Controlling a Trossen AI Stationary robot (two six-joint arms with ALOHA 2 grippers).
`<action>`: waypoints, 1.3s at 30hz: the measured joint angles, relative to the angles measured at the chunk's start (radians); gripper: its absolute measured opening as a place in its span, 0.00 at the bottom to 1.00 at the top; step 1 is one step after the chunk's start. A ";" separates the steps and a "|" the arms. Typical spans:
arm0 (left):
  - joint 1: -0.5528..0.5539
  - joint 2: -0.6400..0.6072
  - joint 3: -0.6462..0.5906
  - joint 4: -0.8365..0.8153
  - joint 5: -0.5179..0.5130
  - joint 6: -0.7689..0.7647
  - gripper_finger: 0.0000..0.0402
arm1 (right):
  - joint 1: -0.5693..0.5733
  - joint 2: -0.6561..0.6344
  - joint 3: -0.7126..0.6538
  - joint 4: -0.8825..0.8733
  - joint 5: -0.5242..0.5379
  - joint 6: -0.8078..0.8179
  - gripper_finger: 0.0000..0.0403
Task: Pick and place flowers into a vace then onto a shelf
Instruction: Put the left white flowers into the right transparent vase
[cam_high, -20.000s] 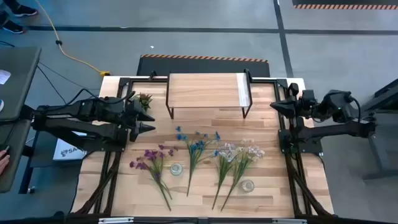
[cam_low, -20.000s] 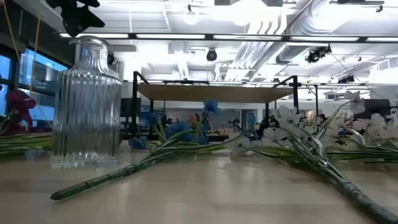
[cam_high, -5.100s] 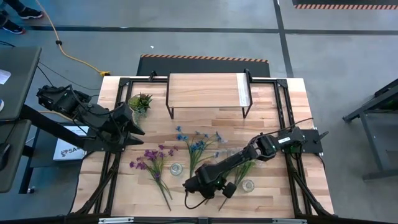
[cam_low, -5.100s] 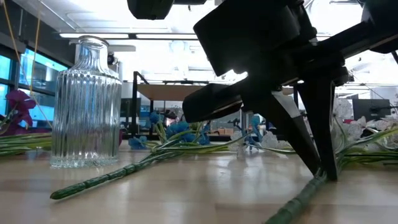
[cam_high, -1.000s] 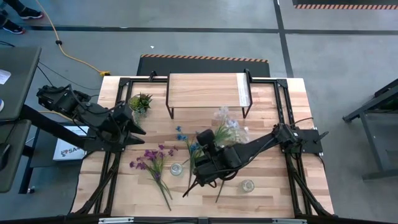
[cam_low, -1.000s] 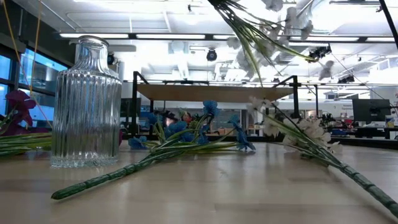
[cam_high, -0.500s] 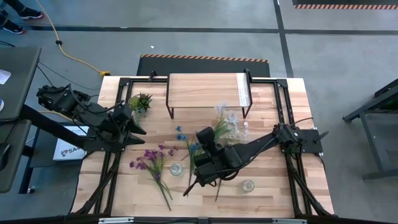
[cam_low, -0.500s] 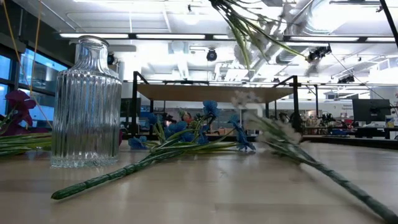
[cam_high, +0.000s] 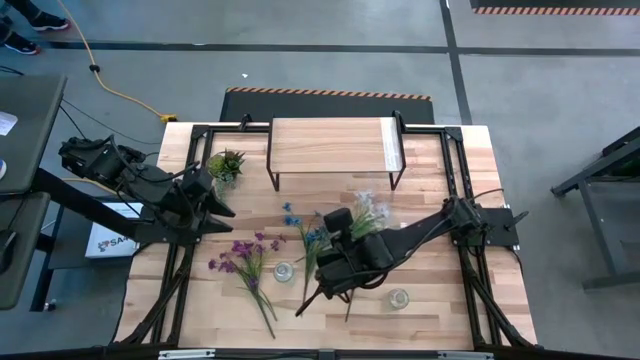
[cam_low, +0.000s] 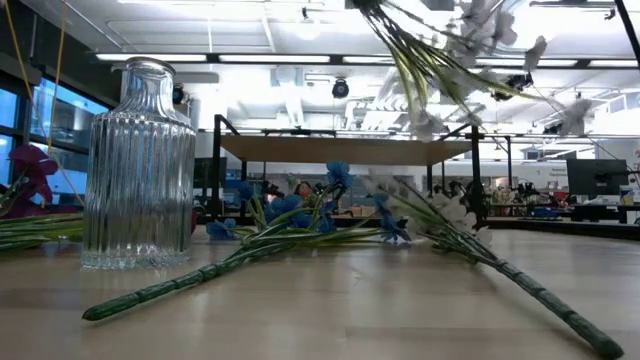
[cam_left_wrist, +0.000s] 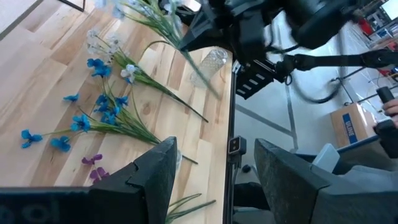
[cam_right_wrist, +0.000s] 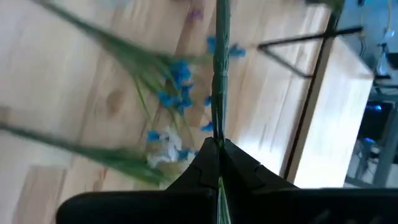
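Just beside the ribbed clear glass vase (cam_high: 284, 271) at the table's near edge, the right gripper (cam_high: 331, 282) stays pinched shut on the thin green stem of a white-and-pale-pink flower spray (cam_high: 366, 213), now raised clear of the tabletop, ready for the vase. Behind the vase lie blue flowers (cam_high: 315, 236); beyond them stands the empty wood-topped shelf (cam_high: 330, 146). The left gripper (cam_high: 222, 199) waits part-open, holding nothing.

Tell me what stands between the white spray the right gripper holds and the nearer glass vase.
Nothing visible blocks it. The right gripper holds the white spray lifted above the table; the vase stands just beside it with an open mouth. The blue spray lies flat below.
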 joint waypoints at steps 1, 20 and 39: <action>0.000 0.000 0.000 0.000 0.000 0.000 0.62 | -0.002 0.000 -0.026 0.001 -0.018 0.000 0.00; 0.000 0.000 0.000 -0.002 0.000 0.004 0.62 | 0.034 -0.006 -0.158 0.002 -0.021 0.077 0.00; 0.000 0.078 0.000 0.002 0.000 0.004 0.62 | 0.054 -0.006 -0.158 0.001 0.282 -0.173 0.00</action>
